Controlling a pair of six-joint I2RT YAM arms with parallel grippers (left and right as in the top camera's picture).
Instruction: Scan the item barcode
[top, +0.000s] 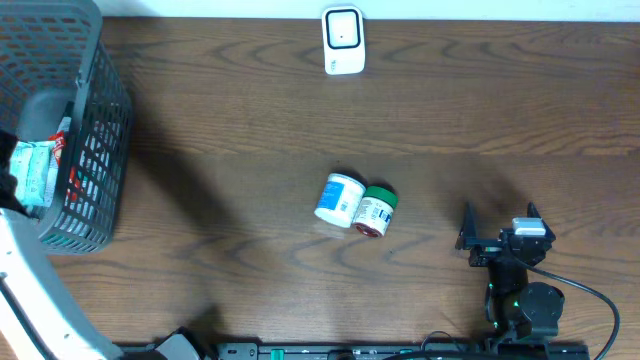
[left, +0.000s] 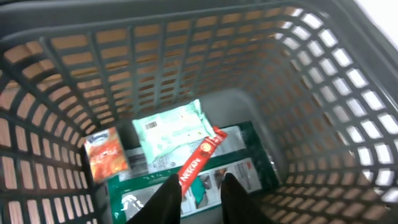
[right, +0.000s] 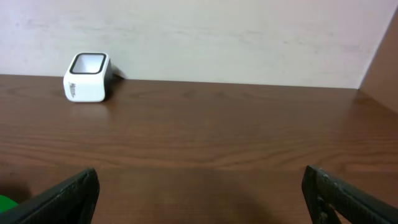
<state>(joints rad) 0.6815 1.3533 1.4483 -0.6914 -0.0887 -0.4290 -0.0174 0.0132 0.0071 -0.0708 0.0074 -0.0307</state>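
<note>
My left gripper (left: 202, 183) hangs above the grey basket (left: 311, 74) with its jaws a little apart. A red Nescafe stick (left: 200, 158) lies in the basket, well below the fingers. Under the stick lies a green pack; a pale green wipes pack (left: 171, 129) with a barcode label and an orange tissue pack (left: 106, 152) lie to the left. The white barcode scanner (top: 342, 40) stands at the table's far edge and also shows in the right wrist view (right: 87, 77). My right gripper (top: 500, 225) rests open and empty at the front right.
The basket (top: 95, 120) stands at the table's left end. A white-and-blue jar (top: 339, 199) and a green-lidded jar (top: 376, 210) lie side by side mid-table. My white left arm (top: 25, 290) reaches up along the left edge.
</note>
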